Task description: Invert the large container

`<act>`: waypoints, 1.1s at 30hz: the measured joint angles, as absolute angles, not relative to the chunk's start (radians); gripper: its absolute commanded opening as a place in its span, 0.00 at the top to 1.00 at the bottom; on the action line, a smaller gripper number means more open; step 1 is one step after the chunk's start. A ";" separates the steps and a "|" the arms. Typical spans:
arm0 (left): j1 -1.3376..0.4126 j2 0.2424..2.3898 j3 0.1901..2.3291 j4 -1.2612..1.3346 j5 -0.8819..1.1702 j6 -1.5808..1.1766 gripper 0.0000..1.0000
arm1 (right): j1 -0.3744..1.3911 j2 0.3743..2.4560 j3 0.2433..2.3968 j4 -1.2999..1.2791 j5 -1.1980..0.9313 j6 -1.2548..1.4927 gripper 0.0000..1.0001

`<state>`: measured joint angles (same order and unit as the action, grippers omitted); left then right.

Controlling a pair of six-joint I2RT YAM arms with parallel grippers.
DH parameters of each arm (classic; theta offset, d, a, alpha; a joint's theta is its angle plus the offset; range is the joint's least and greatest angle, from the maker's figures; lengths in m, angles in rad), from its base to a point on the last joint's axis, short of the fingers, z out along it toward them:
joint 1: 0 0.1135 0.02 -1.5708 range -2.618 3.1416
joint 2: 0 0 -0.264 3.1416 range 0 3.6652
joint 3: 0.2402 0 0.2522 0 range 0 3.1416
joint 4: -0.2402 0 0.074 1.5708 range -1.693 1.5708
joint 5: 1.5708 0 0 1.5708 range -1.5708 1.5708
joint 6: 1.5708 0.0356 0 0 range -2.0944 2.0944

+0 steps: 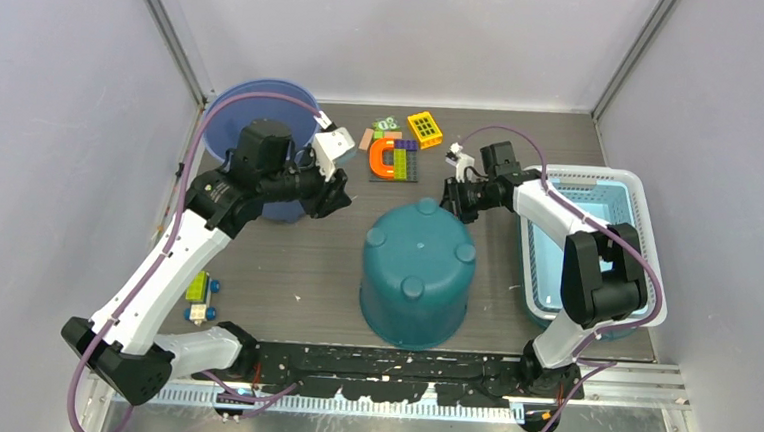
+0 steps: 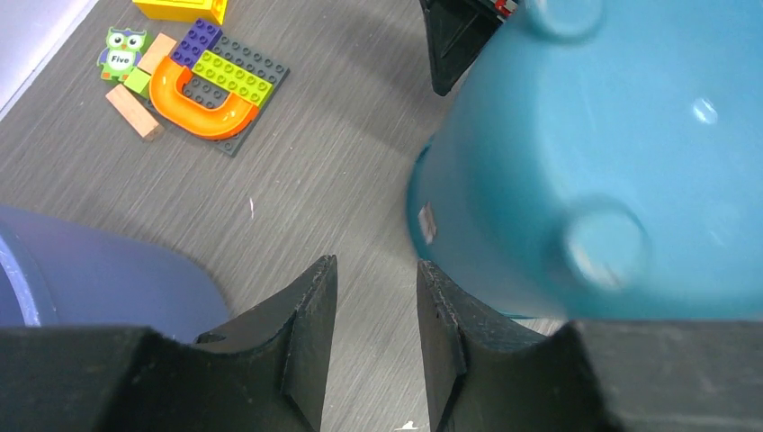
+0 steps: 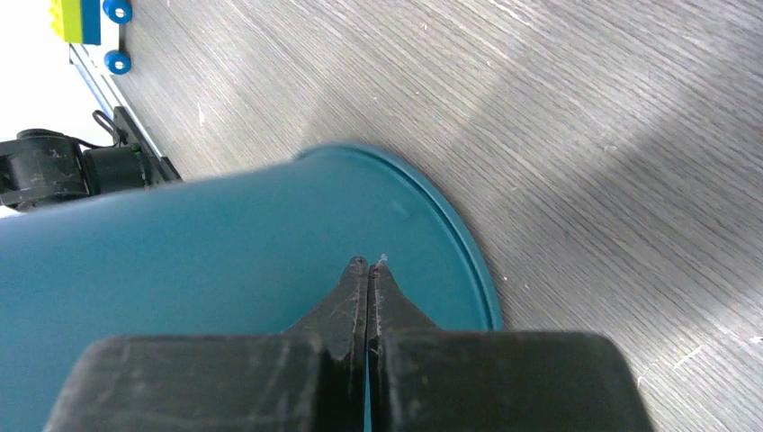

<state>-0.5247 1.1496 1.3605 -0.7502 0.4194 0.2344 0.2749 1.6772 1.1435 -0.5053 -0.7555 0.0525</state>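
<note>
The large teal container (image 1: 418, 273) stands upside down in the middle of the table, its footed base facing up. It fills the right side of the left wrist view (image 2: 612, 153) and the left side of the right wrist view (image 3: 225, 243). My left gripper (image 1: 337, 199) hovers to the container's upper left, open with only bare table between its fingers (image 2: 376, 261). Just off the container's far right rim, my right gripper (image 1: 451, 196) is shut with nothing in it (image 3: 370, 261).
A blue bowl (image 1: 254, 108) sits at the back left, under the left arm. A light blue basket (image 1: 649, 202) stands at the right. Building-block toys (image 1: 394, 157) and a yellow block (image 1: 424, 128) lie at the back. A toy car (image 1: 200, 298) rests near the left front.
</note>
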 measured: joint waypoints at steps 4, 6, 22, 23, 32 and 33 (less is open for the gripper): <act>-0.526 1.150 1.361 -0.750 0.419 0.234 0.61 | 0.274 1.677 1.143 -0.505 -0.761 0.056 0.99; -0.528 1.150 1.361 -0.750 0.420 0.234 0.61 | 0.274 1.677 1.143 -0.505 -0.762 0.056 0.99; -0.529 1.150 1.361 -0.750 0.431 0.234 0.61 | 0.271 1.676 1.143 -0.503 -0.761 0.057 0.99; -0.529 1.150 1.361 -0.750 0.431 0.234 0.61 | 0.271 1.676 1.143 -0.503 -0.761 0.057 0.99; -0.529 1.150 1.361 -0.750 0.431 0.234 0.61 | 0.271 1.665 1.143 -0.503 -0.760 0.056 0.99; -0.529 1.150 1.361 -0.750 0.432 0.234 0.60 | 0.271 1.662 1.143 -0.503 -0.760 0.056 0.99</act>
<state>-0.5289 1.1500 1.3605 -0.7502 0.4316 0.2340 0.2710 1.6623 1.1435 -0.5026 -0.7597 0.0555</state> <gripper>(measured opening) 0.394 0.020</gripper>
